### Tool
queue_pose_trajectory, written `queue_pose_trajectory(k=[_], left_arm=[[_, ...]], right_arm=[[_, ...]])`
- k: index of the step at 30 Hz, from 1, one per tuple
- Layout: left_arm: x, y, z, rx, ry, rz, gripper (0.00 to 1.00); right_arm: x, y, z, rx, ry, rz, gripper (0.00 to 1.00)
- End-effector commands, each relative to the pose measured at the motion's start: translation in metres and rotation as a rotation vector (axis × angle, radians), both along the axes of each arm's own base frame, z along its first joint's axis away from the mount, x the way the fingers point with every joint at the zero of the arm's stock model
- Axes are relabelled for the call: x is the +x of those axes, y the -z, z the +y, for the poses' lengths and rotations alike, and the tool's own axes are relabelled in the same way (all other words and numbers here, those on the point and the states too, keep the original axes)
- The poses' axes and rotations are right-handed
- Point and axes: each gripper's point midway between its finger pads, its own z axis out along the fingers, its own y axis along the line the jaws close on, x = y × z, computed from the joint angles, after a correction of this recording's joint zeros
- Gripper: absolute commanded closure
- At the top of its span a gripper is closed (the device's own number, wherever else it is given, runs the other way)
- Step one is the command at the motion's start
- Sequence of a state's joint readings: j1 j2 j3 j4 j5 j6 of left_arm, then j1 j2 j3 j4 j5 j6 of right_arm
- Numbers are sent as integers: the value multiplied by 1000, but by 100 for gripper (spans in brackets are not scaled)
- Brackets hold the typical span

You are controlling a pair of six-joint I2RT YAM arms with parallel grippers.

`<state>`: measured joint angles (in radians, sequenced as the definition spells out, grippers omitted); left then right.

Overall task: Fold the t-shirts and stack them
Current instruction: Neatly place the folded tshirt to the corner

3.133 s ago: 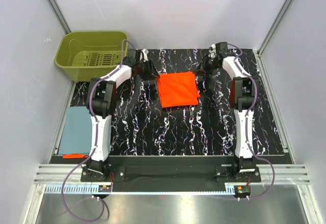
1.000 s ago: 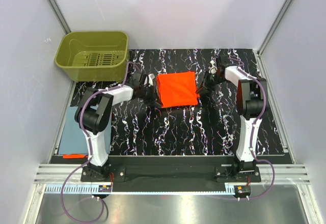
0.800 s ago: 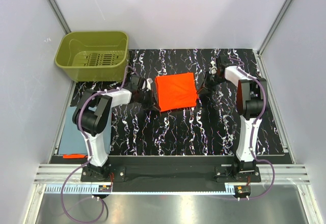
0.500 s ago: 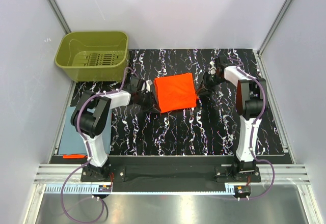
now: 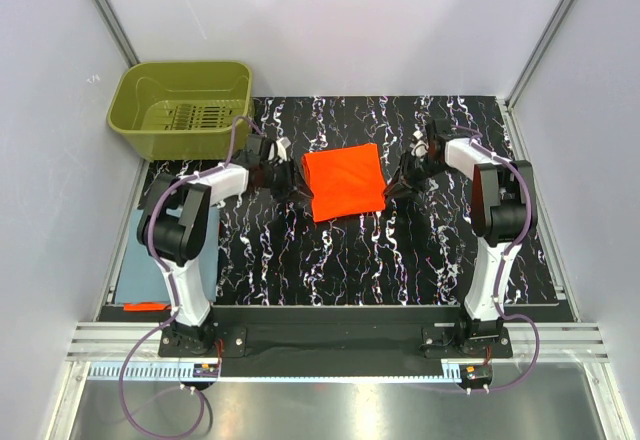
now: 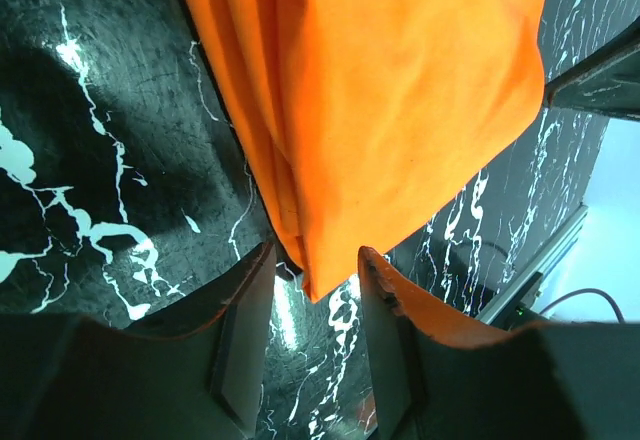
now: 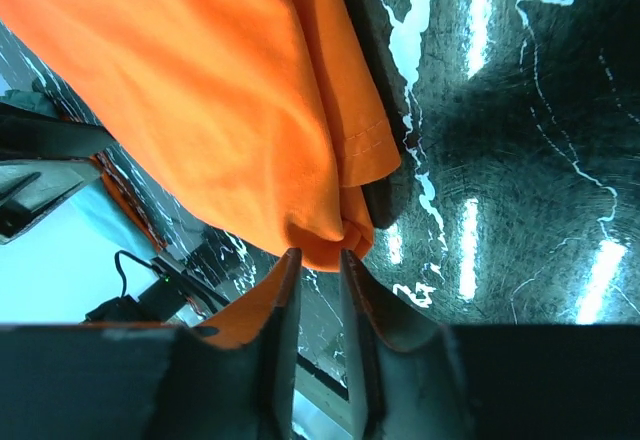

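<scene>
The bright orange t-shirt (image 5: pixel 345 182) lies folded into a rough square at the middle back of the black marbled table. My left gripper (image 5: pixel 292 178) is at its left edge, jaws apart, with one shirt corner between the fingertips in the left wrist view (image 6: pixel 315 252). My right gripper (image 5: pixel 398 180) is at its right edge, its jaws close together on the bunched hem in the right wrist view (image 7: pixel 319 253). The orange cloth fills only part of the left wrist view (image 6: pixel 400 90) and the right wrist view (image 7: pixel 200 90). The blue-grey folded t-shirt (image 5: pixel 150 250) lies flat at the table's left edge, partly behind my left arm.
The olive-green plastic basket (image 5: pixel 180 108) stands at the back left, beyond my left arm. A thin orange-red strip (image 5: pixel 147 306) shows at the near edge of the blue-grey shirt. Grey walls close in both sides and the back.
Both grippers came down from the shirt's far corners to its left and right edges. The shirt shifted a little left and turned slightly. The left gripper then moved back along the edge.
</scene>
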<state>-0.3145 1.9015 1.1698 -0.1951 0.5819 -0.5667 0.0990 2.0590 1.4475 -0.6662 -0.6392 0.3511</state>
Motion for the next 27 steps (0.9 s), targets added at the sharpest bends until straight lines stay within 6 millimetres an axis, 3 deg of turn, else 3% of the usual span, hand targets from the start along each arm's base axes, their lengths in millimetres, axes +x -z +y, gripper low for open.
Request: queue_pose_trajectory(k=[1, 9, 20, 24, 25, 26, 27], left_arm=[[-3, -6, -12, -60, 46, 8, 58], [-22, -2, -21, -77, 79, 22, 54], [-20, 5, -29, -97, 76, 50, 60], [-22, 9, -28, -95, 71, 63, 72], [-23, 10, -28, -95, 71, 68, 89], [-24, 13, -27, -92, 68, 75, 98], [-24, 15, -27, -88, 64, 83, 100]], right_arm=[[2, -9, 7, 28, -30, -43, 73], [8, -3, 10, 45, -37, -43, 73], [6, 8, 13, 72, -42, -13, 72], [7, 10, 15, 80, -40, -10, 78], [7, 10, 14, 72, -36, -11, 84], [7, 10, 13, 66, -36, -13, 98], [7, 5, 12, 58, -30, -24, 100]])
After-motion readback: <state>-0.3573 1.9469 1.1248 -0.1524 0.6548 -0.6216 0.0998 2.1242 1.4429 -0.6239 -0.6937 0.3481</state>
